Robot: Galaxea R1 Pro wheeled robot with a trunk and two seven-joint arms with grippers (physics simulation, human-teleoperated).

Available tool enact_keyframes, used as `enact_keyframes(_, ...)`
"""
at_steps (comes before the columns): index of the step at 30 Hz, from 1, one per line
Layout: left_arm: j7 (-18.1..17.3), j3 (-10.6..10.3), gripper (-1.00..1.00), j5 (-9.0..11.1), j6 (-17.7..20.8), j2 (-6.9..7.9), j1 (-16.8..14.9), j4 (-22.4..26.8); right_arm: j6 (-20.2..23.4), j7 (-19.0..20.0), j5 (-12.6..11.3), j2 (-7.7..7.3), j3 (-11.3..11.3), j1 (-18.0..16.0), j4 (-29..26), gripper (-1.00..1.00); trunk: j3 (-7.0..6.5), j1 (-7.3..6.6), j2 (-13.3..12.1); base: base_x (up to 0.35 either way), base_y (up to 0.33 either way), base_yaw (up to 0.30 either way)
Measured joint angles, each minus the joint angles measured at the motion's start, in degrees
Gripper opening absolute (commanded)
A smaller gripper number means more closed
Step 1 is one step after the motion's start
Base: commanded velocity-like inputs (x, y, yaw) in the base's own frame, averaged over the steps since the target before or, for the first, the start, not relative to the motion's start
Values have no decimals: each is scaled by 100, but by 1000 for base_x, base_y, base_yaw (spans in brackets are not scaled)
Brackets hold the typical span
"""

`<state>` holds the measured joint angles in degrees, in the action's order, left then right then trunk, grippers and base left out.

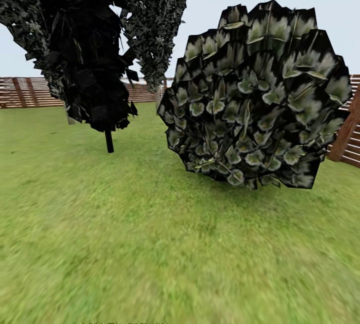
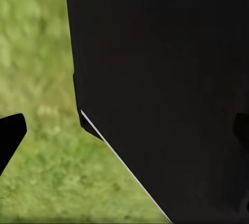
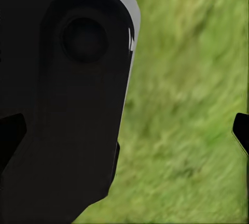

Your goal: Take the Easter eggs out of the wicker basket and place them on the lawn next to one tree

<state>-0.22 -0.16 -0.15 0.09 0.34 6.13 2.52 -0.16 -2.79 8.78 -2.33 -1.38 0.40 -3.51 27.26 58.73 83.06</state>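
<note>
You are in transit: lawn (image 1: 150,244), a round bush (image 1: 255,99) at centre right (no eggs deposited here); both claws are open and empty.

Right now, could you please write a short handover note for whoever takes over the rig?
Left claw: fingertips spread at the frame edges, nothing between them; a dark robot part blocks much of the view. Right claw: same, open and empty over grass.
The head view faces the lawn, a round bush, a near-black conifer and the fence.
From these views, egg progress cannot be judged.
Left: find the basket, take out three eggs, set them by one tree.
</note>
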Motion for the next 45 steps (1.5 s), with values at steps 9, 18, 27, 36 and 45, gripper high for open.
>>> enact_keyframes(9,2,0,100,-1,5,-4,0,-3,0,0,1,5,-1,0,0,100,0,0,0,0,0,300)
enact_keyframes(18,0,0,100,-1,7,-7,0,0,3,0,5,5,-7,0,0,100,0,0,0,0,0,300)
enact_keyframes(27,2,0,100,-1,7,-8,0,1,8,0,28,5,-8,0,0,100,0,0,0,0,0,300)
enact_keyframes(36,-1,0,100,-1,7,-8,0,-4,8,0,29,5,-8,0,0,100,0,0,0,0,0,300)
enact_keyframes(45,-1,0,100,-1,7,-8,0,-3,7,-3,29,5,-8,0,0,100,0,0,0,0,0,300)
